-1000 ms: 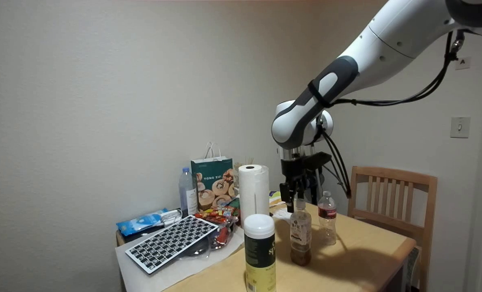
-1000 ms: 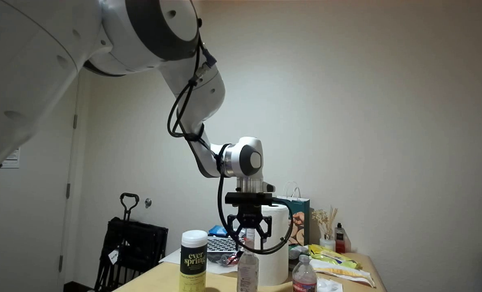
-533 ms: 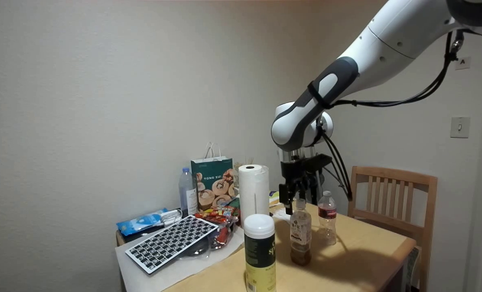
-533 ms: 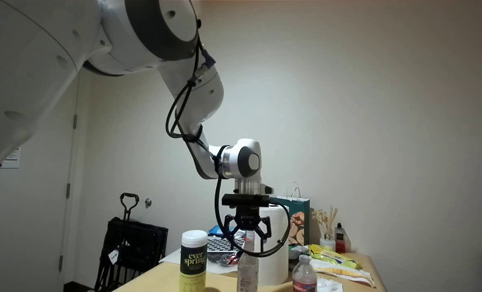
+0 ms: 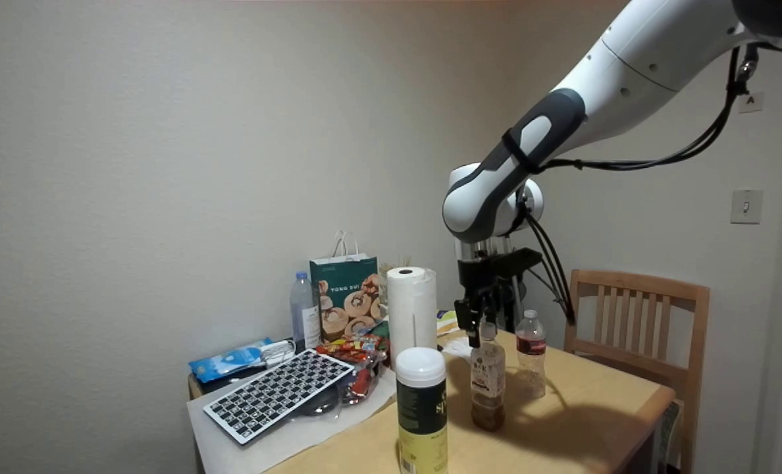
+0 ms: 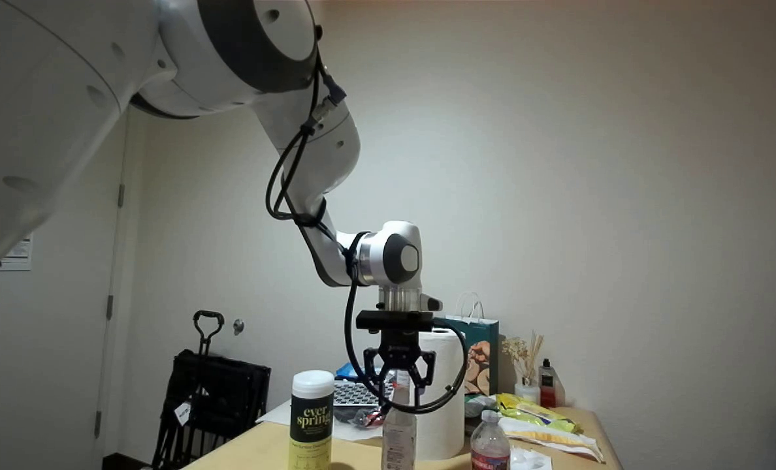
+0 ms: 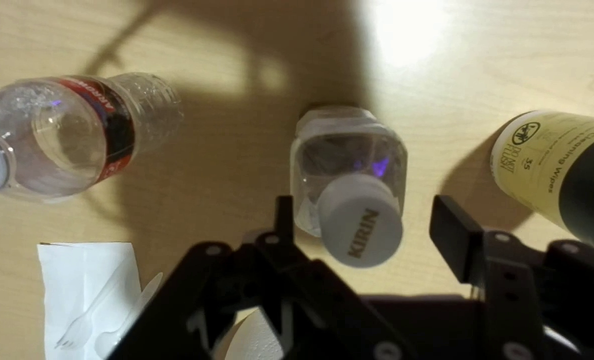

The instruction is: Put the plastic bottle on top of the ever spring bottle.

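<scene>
"Plastic bottle [image 5: 488,378]: where do we see it?"
"Upright on the counter [image 5: 601,385], between the ever spring bottle [image 5: 422,408] and red-labelled bottle [image 5: 531,349]."
"Our gripper [image 7: 366,227]?"
"Spread; from the wrist we see the cap [image 7: 362,222] between its fingers [image 7: 454,241]."

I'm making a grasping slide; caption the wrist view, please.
Open gripper framing KIRIN cap of plastic bottle, between red-labelled bottle and ever spring bottle.
</scene>
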Controlling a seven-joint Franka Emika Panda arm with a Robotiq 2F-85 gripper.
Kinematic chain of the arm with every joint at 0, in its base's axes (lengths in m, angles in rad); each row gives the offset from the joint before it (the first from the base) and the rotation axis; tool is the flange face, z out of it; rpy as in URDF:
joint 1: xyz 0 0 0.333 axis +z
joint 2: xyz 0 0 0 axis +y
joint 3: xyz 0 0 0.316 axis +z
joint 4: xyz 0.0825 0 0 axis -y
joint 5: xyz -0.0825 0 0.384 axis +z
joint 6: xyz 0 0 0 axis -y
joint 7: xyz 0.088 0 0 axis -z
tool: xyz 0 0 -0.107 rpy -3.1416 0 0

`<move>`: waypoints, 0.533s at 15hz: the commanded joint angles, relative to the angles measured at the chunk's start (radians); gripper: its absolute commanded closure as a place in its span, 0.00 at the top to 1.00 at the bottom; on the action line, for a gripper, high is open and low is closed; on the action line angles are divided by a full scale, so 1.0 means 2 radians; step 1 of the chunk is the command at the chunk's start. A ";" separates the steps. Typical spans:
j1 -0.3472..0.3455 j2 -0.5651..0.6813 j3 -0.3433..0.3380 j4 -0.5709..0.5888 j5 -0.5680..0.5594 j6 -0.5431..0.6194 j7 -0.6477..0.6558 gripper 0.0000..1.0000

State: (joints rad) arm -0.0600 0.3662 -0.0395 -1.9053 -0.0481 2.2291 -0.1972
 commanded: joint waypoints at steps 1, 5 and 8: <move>-0.002 -0.023 0.000 -0.023 -0.001 0.005 0.014 0.41; 0.000 -0.025 -0.004 -0.024 -0.006 0.004 0.029 0.14; -0.002 -0.005 0.000 -0.001 -0.001 -0.001 0.022 0.62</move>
State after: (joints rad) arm -0.0600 0.3566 -0.0448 -1.9086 -0.0485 2.2295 -0.1549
